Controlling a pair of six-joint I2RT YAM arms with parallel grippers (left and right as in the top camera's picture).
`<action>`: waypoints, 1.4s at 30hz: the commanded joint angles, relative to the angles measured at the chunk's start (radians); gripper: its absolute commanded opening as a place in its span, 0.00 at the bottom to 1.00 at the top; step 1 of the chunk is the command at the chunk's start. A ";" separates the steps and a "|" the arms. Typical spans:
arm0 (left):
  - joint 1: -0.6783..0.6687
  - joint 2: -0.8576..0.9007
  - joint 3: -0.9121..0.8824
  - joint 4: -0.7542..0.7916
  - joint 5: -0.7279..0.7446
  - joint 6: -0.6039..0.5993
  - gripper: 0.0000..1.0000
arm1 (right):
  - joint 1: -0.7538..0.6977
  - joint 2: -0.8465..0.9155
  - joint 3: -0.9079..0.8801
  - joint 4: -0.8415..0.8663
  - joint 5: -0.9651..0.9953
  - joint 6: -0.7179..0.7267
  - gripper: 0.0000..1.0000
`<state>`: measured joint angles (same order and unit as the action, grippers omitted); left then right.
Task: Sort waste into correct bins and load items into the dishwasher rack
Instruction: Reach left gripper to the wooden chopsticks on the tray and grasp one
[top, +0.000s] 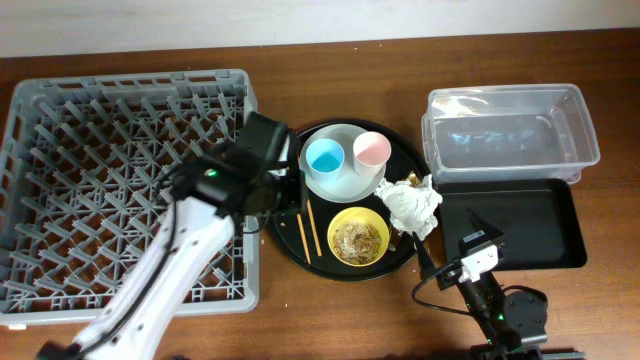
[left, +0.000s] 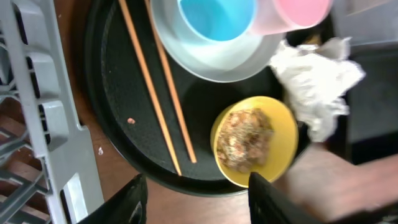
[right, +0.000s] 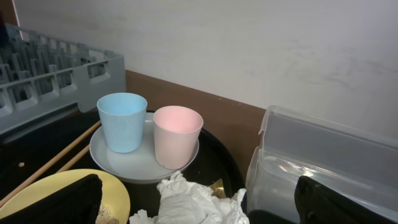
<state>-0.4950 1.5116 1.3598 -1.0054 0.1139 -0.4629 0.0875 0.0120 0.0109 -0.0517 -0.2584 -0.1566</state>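
On a round black tray (top: 300, 250) a pale plate (top: 340, 185) holds a blue cup (top: 324, 157) and a pink cup (top: 371, 150). A yellow bowl (top: 377, 222) holds brownish food scraps (top: 359, 240). Two chopsticks (top: 307, 228) lie left of it. A crumpled white tissue (top: 412, 205) lies on the tray's right rim. My left gripper (top: 283, 205) is open and empty above the tray's left side; in the left wrist view (left: 199, 202) its fingers frame the tray's front rim. My right gripper (right: 199, 205) is open and empty, with the tissue (right: 186, 196) just ahead of its fingers.
The grey dishwasher rack (top: 100, 180) fills the left of the table and holds nothing. The clear tub (top: 510, 130) stands at the back right, with the shallow black tray (top: 530, 230) just in front of it. A few crumbs (left: 130, 121) lie on the round tray.
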 joint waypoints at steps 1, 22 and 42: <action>-0.006 0.064 0.010 0.011 -0.071 -0.016 0.51 | -0.004 -0.006 -0.005 -0.004 0.005 0.008 0.98; -0.007 0.326 0.009 0.086 -0.156 -0.181 0.27 | -0.004 -0.006 -0.005 -0.004 0.005 0.008 0.98; -0.052 0.504 -0.001 0.168 -0.216 -0.225 0.26 | -0.004 -0.006 -0.005 -0.004 0.005 0.008 0.98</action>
<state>-0.5449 1.9797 1.3594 -0.8471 -0.0830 -0.6750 0.0875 0.0120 0.0109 -0.0517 -0.2584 -0.1562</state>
